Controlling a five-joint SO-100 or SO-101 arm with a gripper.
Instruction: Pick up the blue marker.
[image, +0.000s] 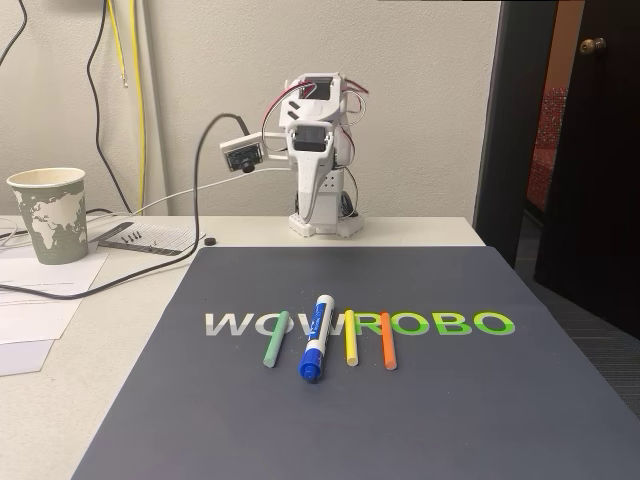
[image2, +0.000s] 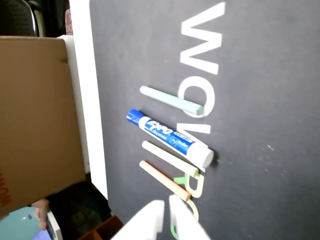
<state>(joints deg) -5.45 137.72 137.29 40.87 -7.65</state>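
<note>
The blue marker (image: 316, 335) lies on the dark mat (image: 350, 430), over the WOWROBO lettering, with its blue cap toward the front edge. In the wrist view the marker (image2: 170, 138) runs diagonally, blue cap at upper left and white end at lower right. My gripper (image2: 166, 204) enters from the bottom edge, its white fingers (image2: 152, 220) close together with nothing between them, well short of the marker. The arm (image: 318, 150) stands folded at the back of the table, far from the marker.
A thin green stick (image: 276, 338) lies left of the marker. A yellow stick (image: 351, 337) and an orange stick (image: 388, 340) lie to its right. A paper cup (image: 50, 213), papers and cables sit at left. A cardboard box (image2: 35, 120) stands beyond the table edge.
</note>
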